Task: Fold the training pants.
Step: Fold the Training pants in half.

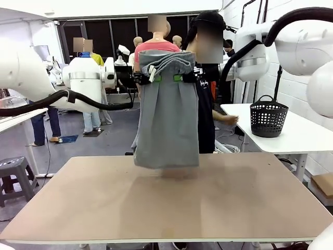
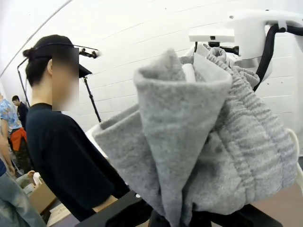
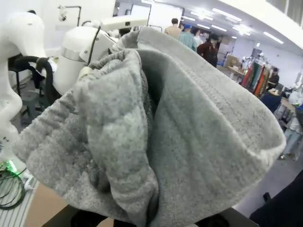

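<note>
Both my fingers, left (image 1: 154, 78) and right (image 1: 178, 78), clamped on the pants (image 1: 167, 122) near the waistband, held high over the far bench (image 1: 166, 208) so they hang flat for folding.

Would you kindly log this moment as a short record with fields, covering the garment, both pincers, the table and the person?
garment: grey training pants, hanging doubled over in the air, lower edge just above the table
left pincer: shut on the pants' upper left edge
right pincer: shut on the upper right edge
table: tan top, nothing lying flat on it
person: standing behind the pants, hand on the white side table
</note>
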`<state>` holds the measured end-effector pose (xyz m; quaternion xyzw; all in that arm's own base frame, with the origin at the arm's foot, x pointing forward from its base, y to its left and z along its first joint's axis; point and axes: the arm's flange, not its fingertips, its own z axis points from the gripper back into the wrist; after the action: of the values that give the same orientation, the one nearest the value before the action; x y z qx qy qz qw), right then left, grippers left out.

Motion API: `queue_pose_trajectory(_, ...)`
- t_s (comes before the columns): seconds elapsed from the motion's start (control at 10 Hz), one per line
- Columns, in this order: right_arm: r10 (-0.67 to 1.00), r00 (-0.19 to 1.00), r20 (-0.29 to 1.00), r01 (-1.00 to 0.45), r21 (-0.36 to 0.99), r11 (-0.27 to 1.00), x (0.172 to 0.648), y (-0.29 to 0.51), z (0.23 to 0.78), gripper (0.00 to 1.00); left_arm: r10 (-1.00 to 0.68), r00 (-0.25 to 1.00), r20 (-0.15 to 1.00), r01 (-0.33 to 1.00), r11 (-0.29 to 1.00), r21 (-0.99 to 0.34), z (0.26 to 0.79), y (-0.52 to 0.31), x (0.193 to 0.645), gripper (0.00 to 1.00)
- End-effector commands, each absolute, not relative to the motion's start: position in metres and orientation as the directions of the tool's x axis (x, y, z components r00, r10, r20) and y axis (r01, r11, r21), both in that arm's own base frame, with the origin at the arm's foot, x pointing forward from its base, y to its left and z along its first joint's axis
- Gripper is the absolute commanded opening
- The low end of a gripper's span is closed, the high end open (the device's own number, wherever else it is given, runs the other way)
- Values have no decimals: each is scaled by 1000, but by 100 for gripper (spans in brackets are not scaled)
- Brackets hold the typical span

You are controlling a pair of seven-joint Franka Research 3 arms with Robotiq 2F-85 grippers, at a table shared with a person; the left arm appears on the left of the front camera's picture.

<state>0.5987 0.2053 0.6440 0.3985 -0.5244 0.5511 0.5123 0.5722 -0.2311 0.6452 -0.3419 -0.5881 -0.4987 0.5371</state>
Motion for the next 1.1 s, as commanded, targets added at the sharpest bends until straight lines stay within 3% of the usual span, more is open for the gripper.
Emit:
queue_pose_trajectory(0.0, 178, -146, 973, -983, -164, 86, 636, 216, 654, 0, -165, -188, 968, 929, 290, 230, 656, -239, 606, 0)
queue_pose_trajectory(0.3, 181, -160, 970, -986, -168, 25, 639, 207, 610, 0, -167, -221, 961, 937, 236, 257, 622, -230, 629, 0)
queue_pose_trajectory(0.5, 166, -104, 981, -994, -106, 5, 607, 198, 565, 0, -141, -204, 969, 949, 213, 231, 591, -228, 616, 0)
queue_pose_trajectory(0.8, 110, -30, 993, -1000, -29, -9, 572, 196, 540, 0, -89, -110, 990, 974, 190, 125, 564, -216, 586, 0)
queue_pose_trajectory(1.0, 69, 97, 993, -995, 99, -34, 553, 198, 531, 0, -97, 15, 995, 987, 162, 1, 544, -209, 555, 0)
